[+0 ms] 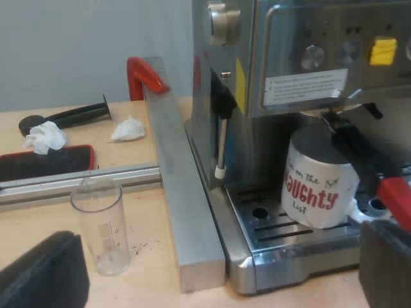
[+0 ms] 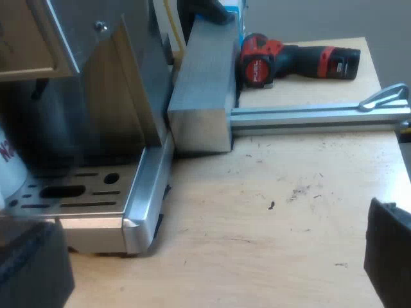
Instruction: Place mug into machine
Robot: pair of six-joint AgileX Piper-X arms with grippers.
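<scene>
White, red-lettered mug [image 1: 318,186] on drip tray [image 1: 282,236]; left claw [image 1: 221,247] and right claw [image 2: 209,224] wide.

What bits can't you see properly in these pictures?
- Inside the mug: left wrist view, the holder covers its top.
- Most of the mug: right wrist view, cut off by the picture's edge.
- Words on the label of the espresso machine: left wrist view, too small to read.
- Marks on the measuring glass: left wrist view, too small to read.
</scene>
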